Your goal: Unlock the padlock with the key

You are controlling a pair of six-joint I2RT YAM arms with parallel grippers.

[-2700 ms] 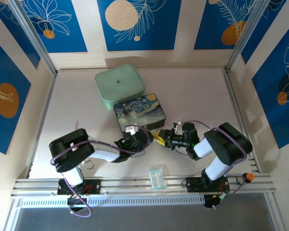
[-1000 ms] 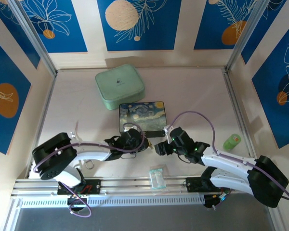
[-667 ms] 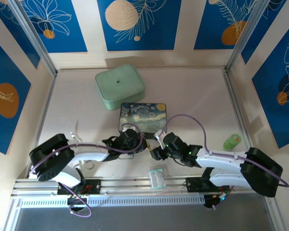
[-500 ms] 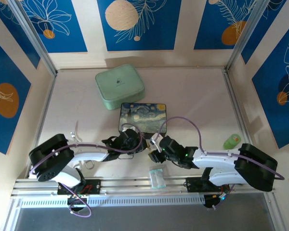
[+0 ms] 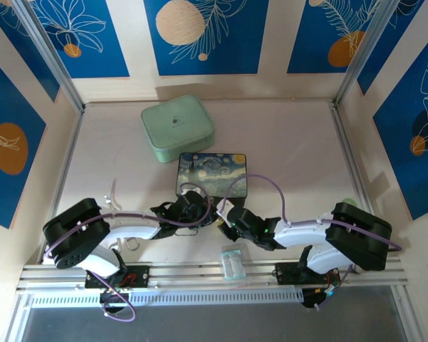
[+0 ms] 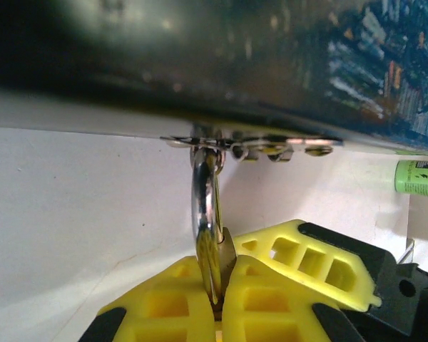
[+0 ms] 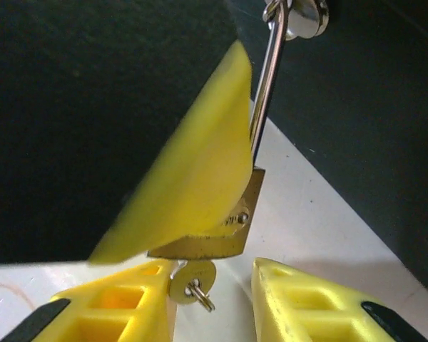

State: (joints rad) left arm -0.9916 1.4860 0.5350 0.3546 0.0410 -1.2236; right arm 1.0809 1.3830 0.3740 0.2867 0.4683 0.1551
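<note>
The brass padlock (image 7: 215, 238) hangs by its silver shackle (image 6: 205, 203) from the hasp (image 6: 257, 147) of the starry-night box (image 5: 212, 173). My left gripper (image 6: 220, 276) is shut on the padlock's shackle, and one of its yellow fingers covers part of the brass in the right wrist view. The key (image 7: 192, 277) sticks out of the padlock's underside, with a small ring through its round head. My right gripper (image 7: 212, 275) is open around that head; its left finger touches it and the right finger stands apart. In the top view both grippers meet at the box's front edge (image 5: 220, 217).
A mint-green case (image 5: 177, 128) lies behind the box. A clear packet (image 5: 233, 263) sits near the front rail. A green bottle (image 6: 419, 178) lies to the right, mostly behind my right arm (image 5: 349, 235) in the top view.
My right arm has swung left, up to the padlock, and its jaws are now around the key head. The left gripper has kept its hold and place.
</note>
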